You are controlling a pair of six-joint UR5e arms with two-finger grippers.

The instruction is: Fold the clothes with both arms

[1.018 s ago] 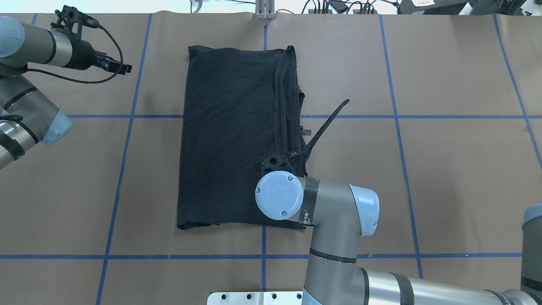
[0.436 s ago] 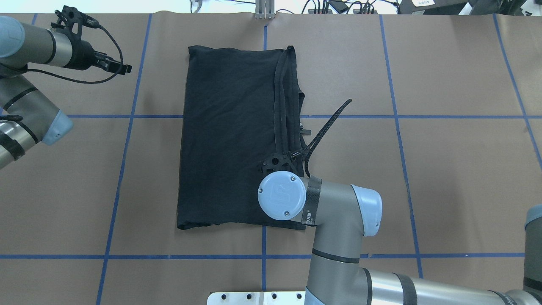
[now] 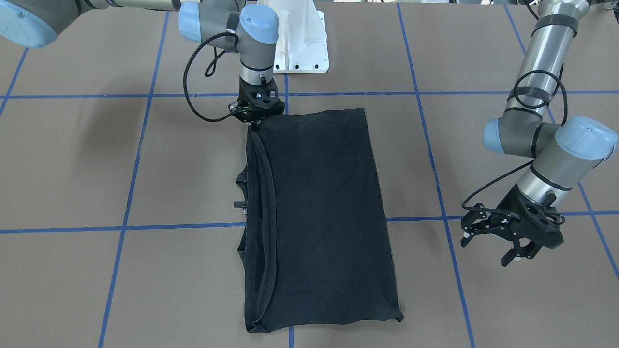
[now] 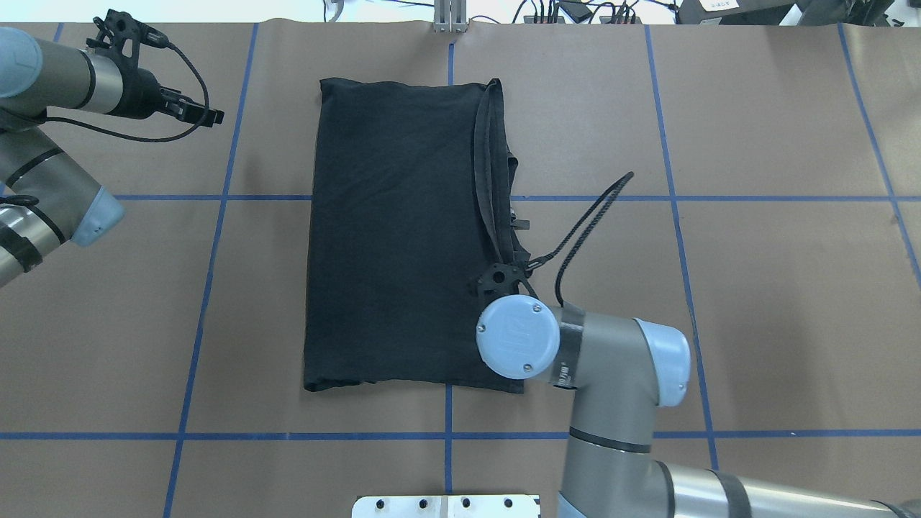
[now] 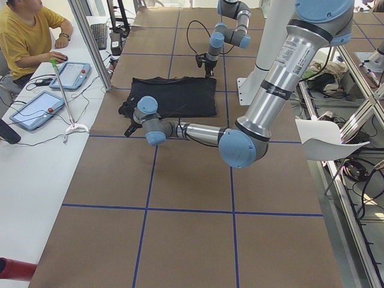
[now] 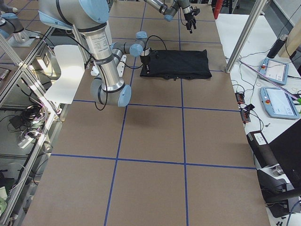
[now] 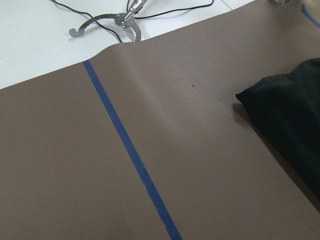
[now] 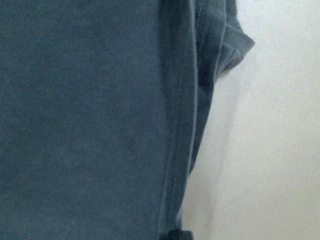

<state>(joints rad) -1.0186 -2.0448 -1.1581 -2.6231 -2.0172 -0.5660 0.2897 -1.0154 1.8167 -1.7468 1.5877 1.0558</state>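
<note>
- Mid-table, on the brown table [image 4: 755,302], the black T-shirt [image 4: 396,237] lies folded into a long rectangle, with its hems stacked along the right edge.
- Right gripper [image 3: 252,121] points straight down at the shirt's near right corner. It's shut, pinching cloth.
- Left gripper [image 3: 488,245] hangs far left, well apart from the shirt, fingers spread wide.

A robotics lab: blue-taped worktable [image 4: 784,302], aluminium frame post [image 5: 90,42], control tablet [image 5: 71,74], seated operator [image 5: 24,36].

Right arm [image 4: 575,345]: wrist displaced toward the robot's right. T-shirt [image 4: 388,237]: lower hem edge [image 4: 495,216] drawn the same way. Cable loop [image 4: 591,219] swung rightward.
</note>
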